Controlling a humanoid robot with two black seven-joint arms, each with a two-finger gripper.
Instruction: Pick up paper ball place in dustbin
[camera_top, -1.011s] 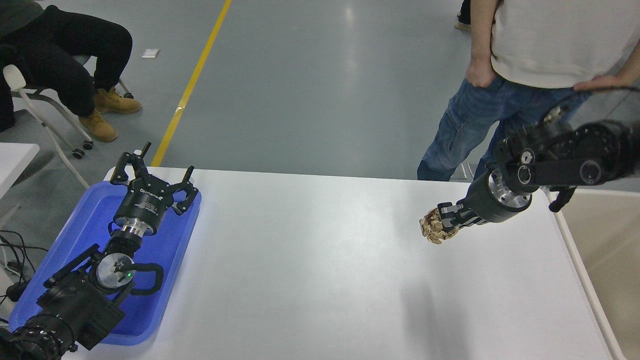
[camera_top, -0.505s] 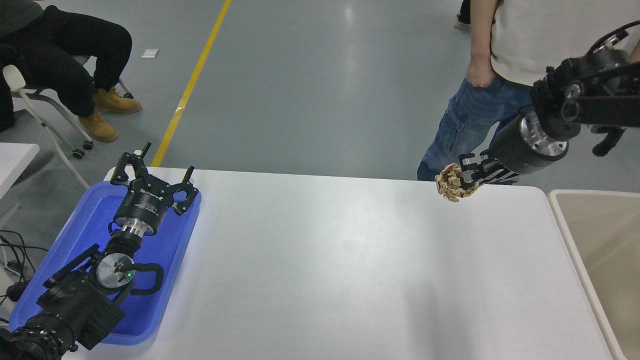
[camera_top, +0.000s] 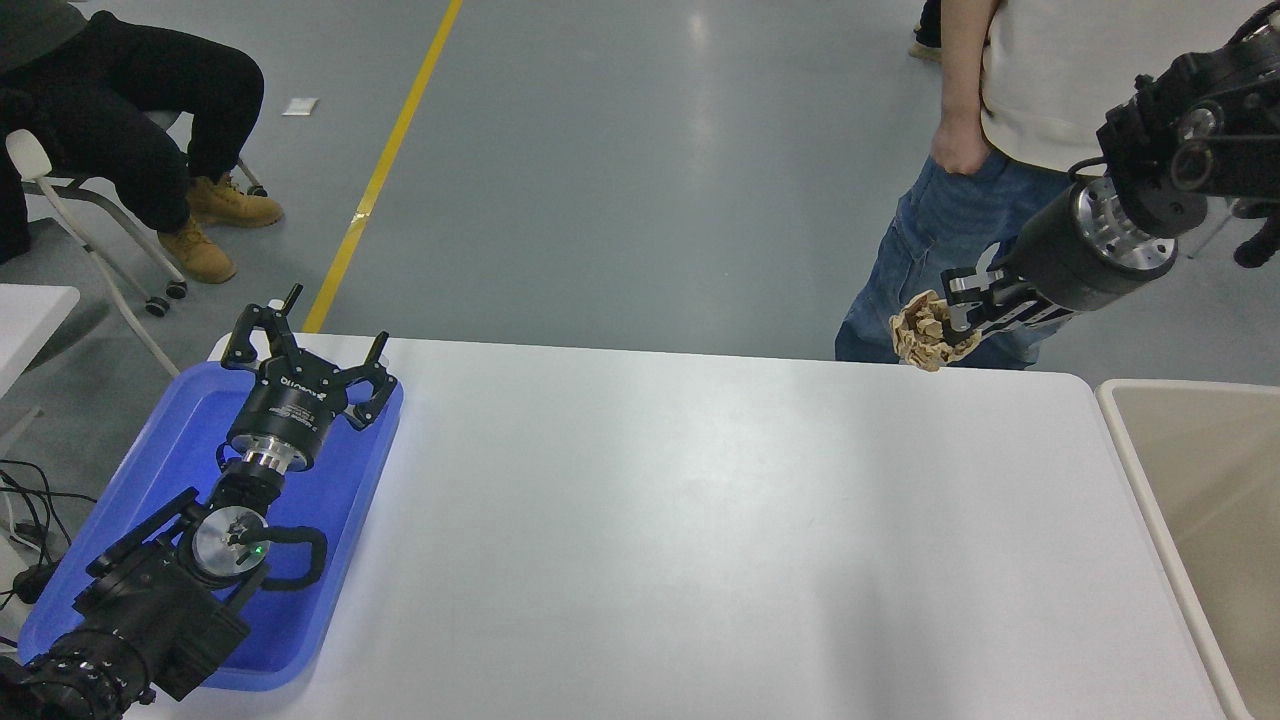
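our right gripper (camera_top: 962, 315) is squeezed tight on the paper ball (camera_top: 925, 331), high up by the table's far edge, not over the dustbin (camera_top: 1115, 400) yet. if we let go now, it could miss the bin. a second ago the ball was lower. our left gripper (camera_top: 300, 355) rests open over the blue tray (camera_top: 165, 440).

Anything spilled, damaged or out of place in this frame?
Nothing stands out. The right end effector holds the paper ball aloft at the table's far edge, left of the dustbin; the left arm is parked over the blue tray.
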